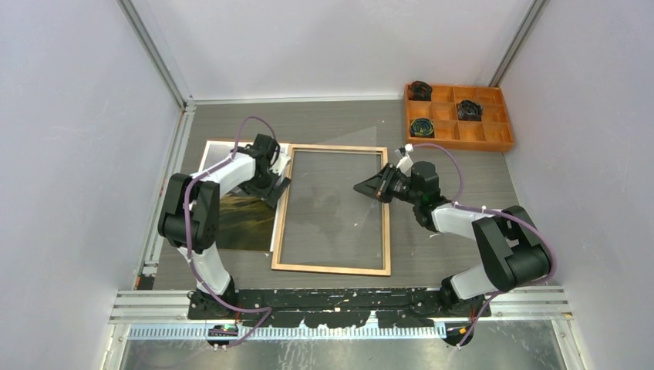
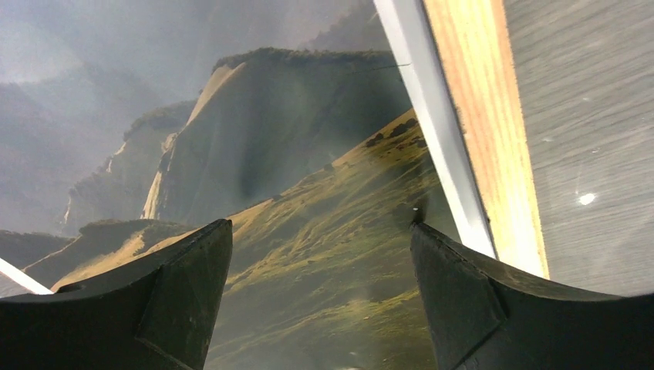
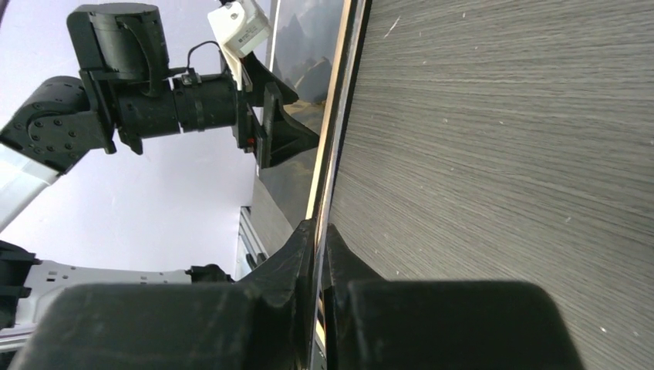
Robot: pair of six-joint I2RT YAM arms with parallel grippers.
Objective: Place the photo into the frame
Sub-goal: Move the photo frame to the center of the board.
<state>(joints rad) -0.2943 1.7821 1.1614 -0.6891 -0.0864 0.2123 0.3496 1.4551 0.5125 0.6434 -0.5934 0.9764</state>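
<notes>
At the left of the grey table [image 1: 447,254], the photo [image 1: 245,223] lies flat, picture side up, with dark green-brown hills showing. Its right edge runs close along the frame's left rail, and from above it is unclear whether that edge slips under the rail. The left gripper [image 1: 274,185] hangs over the photo's right part, just beside that rail. In the left wrist view its jaws stand wide apart with nothing between them. The two black fingers [image 2: 185,277] straddle the printed hillside [image 2: 293,154], with the photo's white border and the light wood rail [image 2: 482,116] just to the right.

The frame [image 1: 330,270] lies in the middle of the table, wood-coloured back up, and the table's grain shows through it. The right gripper [image 1: 369,186] sits at the frame's right rail, towards the far end. In the right wrist view its jaws [image 3: 320,231] are pinched narrowly on the edge of a clear sheet held above the frame. That sheet is raised off the table.

At the far right stands an orange compartment tray [image 1: 463,146], well apart, with dark items in some of its compartments.
</notes>
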